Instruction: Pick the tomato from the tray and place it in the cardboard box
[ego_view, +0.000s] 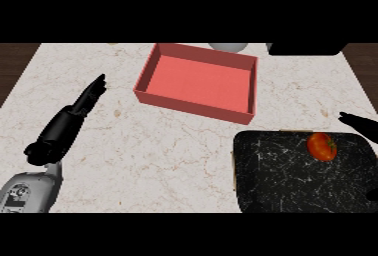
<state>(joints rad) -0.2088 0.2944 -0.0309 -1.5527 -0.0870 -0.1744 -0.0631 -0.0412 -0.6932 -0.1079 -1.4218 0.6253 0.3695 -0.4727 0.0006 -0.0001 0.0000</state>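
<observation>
The tomato (322, 146) lies on the black marbled tray (295, 185) at the near right, close to its far right corner. The red cardboard box (193, 105) sits just beyond the tray, towards the centre. The left hand (66, 125) rests at the left with straight fingers, holding nothing. Only a tip of the right hand (358, 122) shows at the right edge, so I cannot tell its state.

Bright even light, pale counter (184, 150) uniformly lit, shadows faint
</observation>
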